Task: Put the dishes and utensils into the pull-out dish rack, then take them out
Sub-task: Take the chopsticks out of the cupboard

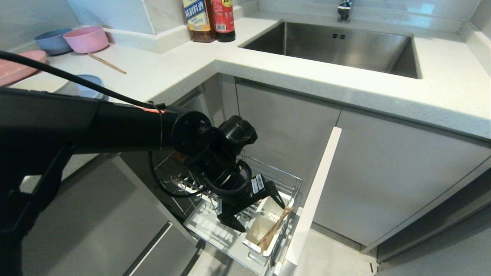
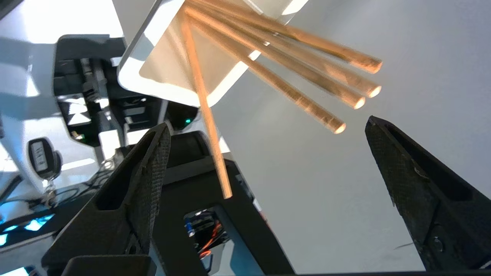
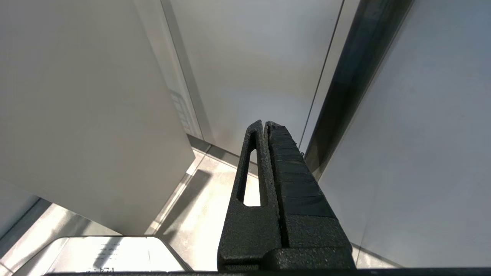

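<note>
Left end effector [image 1: 257, 209] hangs wide open over the utensil cup [image 1: 264, 230], chopsticks [image 1: 274, 229] apparently untouched (right end effector [image 3: 265, 124] pinched closed).

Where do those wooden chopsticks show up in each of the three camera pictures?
Head view: the chopsticks lean in the white utensil cup at the front of the pull-out rack, just past the open left gripper.
Left wrist view: the chopsticks fan out of the cup toward the camera, between the spread fingers.
Right wrist view: not in it.
Shared landmark: the white utensil cup.
</note>
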{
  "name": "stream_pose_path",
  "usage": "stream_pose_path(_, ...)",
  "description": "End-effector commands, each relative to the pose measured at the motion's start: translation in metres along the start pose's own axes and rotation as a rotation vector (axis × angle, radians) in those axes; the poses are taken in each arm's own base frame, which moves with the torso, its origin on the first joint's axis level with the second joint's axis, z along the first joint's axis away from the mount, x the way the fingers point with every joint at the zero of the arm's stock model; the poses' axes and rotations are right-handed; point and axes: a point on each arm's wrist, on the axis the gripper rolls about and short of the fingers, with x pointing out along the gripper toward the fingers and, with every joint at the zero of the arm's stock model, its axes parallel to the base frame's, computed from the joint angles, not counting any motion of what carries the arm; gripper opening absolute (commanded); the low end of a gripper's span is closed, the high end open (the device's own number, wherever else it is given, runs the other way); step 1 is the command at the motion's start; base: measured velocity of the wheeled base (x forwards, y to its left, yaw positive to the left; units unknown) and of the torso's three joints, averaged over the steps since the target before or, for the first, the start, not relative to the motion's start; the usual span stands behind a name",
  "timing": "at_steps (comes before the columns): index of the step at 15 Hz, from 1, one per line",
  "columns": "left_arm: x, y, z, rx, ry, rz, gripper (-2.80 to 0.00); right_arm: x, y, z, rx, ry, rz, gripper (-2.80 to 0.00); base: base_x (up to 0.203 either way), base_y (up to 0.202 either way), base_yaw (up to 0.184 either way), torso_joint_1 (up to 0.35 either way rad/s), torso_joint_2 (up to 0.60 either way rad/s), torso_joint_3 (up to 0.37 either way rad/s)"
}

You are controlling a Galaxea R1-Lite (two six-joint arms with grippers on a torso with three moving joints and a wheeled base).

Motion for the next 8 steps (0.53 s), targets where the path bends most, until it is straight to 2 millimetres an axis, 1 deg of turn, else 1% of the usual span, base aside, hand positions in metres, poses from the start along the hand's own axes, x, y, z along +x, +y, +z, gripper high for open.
stream_pose_path(1, 0.004, 0.001, 0.000, -0.010, 0.024, -0.002, 0.00, 0.000, 0.000, 0.000, 0.000, 0.002, 0.001, -2.80, 0.000, 0.000, 0.000, 0.000, 0.00, 0.000)
stream_pose_path(3, 0.008, 0.002, 0.000, -0.013, 0.057, -0.015, 0.00, 0.000, 0.000, 0.000, 0.000, 0.002, 0.001, -2.80, 0.000, 0.000, 0.000, 0.000, 0.00, 0.000)
stream_pose_path(8, 0.034, 0.005, 0.002, -0.025, 0.117, 0.026, 0.00, 0.000, 0.000, 0.000, 0.000, 0.002, 0.001, -2.80, 0.000, 0.000, 0.000, 0.000, 0.00, 0.000)
